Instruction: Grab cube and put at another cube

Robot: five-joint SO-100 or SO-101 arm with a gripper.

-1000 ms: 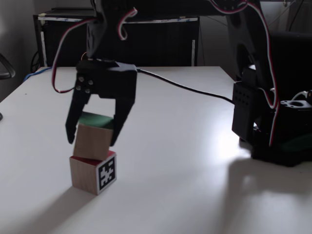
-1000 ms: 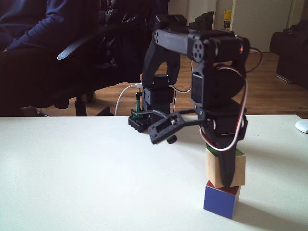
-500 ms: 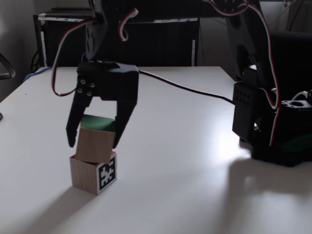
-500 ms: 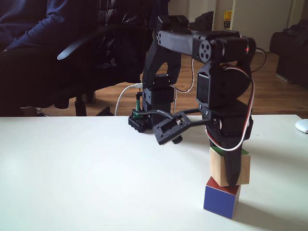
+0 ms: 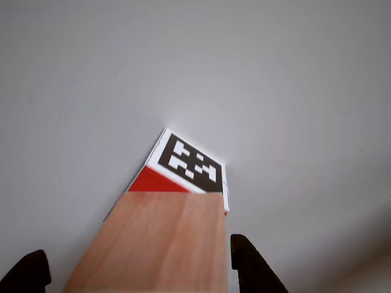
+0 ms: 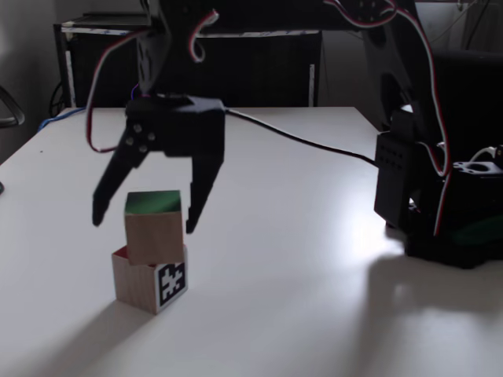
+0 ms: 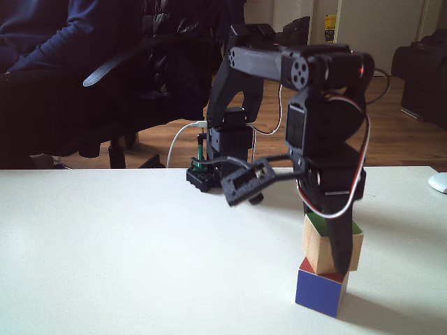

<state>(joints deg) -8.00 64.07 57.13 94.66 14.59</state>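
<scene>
Wooden cube (image 6: 153, 226) sits stacked on the marker cube (image 6: 149, 283), lower left of a fixed view. The claw (image 6: 144, 221) straddles it, spread apart, gripping nothing. Release looks done; next, lift straight clear.

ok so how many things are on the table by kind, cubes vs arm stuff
cubes: 2, the wooden cube with the green top sitting on the marker cube
robot arms: 1, its pincer open around the top cube
cables: 1, the black cable hanging above the table
total: 4
</scene>
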